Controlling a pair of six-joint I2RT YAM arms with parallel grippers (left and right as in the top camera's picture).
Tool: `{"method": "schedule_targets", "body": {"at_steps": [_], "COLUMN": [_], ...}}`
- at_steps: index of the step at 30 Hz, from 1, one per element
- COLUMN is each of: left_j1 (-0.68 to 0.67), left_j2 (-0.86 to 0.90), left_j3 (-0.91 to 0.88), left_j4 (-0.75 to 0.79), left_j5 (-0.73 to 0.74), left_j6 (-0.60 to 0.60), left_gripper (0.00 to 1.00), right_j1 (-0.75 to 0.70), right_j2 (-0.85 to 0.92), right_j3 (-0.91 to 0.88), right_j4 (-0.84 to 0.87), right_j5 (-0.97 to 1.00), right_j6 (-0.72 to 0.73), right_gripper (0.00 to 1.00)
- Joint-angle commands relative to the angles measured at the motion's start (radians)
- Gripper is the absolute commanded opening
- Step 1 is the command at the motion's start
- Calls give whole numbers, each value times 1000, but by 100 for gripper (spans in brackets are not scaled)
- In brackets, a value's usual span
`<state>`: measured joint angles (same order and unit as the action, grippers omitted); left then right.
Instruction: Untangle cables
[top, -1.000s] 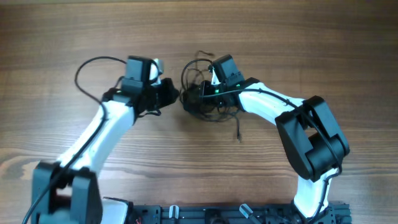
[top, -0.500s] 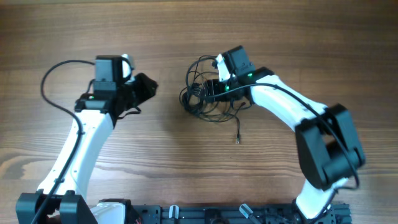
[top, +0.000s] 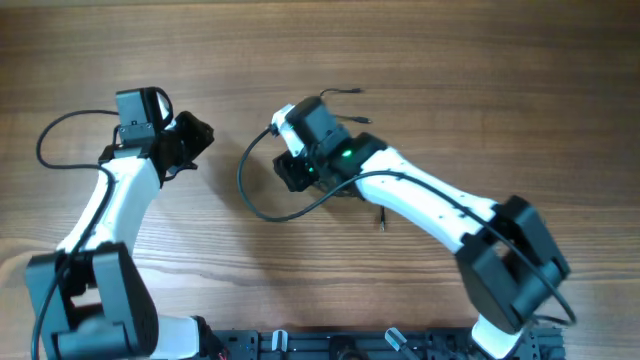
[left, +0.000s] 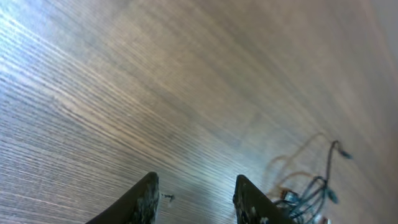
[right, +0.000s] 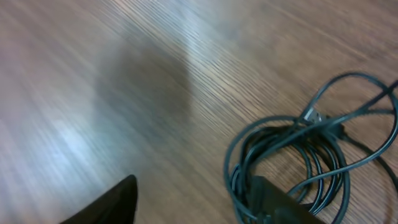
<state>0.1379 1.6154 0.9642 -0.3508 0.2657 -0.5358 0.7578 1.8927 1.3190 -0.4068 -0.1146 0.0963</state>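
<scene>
Black fingers of the right hand (right: 193, 208) stand spread over bare wood. The one at 4 o'clock overlaps the loosely coiled thin black cables (right: 292, 149); whether they touch is unclear. Overhead, its arm (top: 420, 195) hides most of that bunch. At 9 o'clock, well apart, the left hand (left: 196, 199) is spread and empty above the brown wood-grain counter (top: 450, 60), its finger bases cut off.

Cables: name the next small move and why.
Probably shift the right end effector toward the cables and close on an outer loop: its jaws stand open and empty, with the coil bunched beside one finger.
</scene>
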Motion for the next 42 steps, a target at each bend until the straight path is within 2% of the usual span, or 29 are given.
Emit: {"method": "schedule_targets", "body": {"at_steps": [1, 6, 9, 10, 11, 13, 16, 19, 22, 25, 28, 32, 35, 37, 39, 42], "left_j1": [5, 5, 5, 5, 5, 5, 5, 5, 5, 5, 5, 4, 3, 3, -3, -25], "left_j2": [36, 37, 37, 37, 37, 37, 37, 37, 37, 37, 37, 45, 67, 80, 93, 108], "left_j3": [11, 11, 11, 11, 11, 11, 11, 11, 11, 11, 11, 11, 11, 11, 11, 11], "left_j4": [17, 37, 37, 38, 40, 41, 41, 47, 55, 64, 92, 114, 121, 144, 169, 201], "left_j5": [-5, 4, 6, 6, 6, 6, 12, 85, 141, 233, 404, 539, 597, 684, 760, 840], "left_j6": [4, 3, 0, 0, 0, 0, 1, 25, 62, 113, 167, 166, 165, 161, 158, 89], "left_gripper": [43, 46, 48, 48, 49, 50, 51, 53, 56, 55, 55, 52, 51, 51, 55, 59], "right_j1": [2, 2, 2, 2, 2, 2, 0, -21, -73, -124, -206, -307, -330, -329, -329, -329], "right_j2": [103, 177, 196, 196, 190, 164, 110, 63, 52, 52, 52, 52, 52, 52, 52, 52], "right_j3": [3, 3, 3, 3, 3, 3, 3, 3, 3, 3, 3, 3, 3, 3, 3, 3], "right_j4": [2, 23, 42, 45, 49, 50, 60, 77, 112, 118, 177, 320, 350, 355, 365, 411], "right_j5": [115, 116, 119, 119, 118, 119, 119, 63, -145, -255, -431, -713, -758, -757, -761, -831], "right_j6": [0, 34, 35, 35, 35, 36, 72, 145, 145, 177, 286, 432, 457, 469, 526, 627], "right_gripper": [52, 49, 31, 18, 10, 4, 4, 4, 4, 4, 4, 4, 4, 4, 4, 4]}}
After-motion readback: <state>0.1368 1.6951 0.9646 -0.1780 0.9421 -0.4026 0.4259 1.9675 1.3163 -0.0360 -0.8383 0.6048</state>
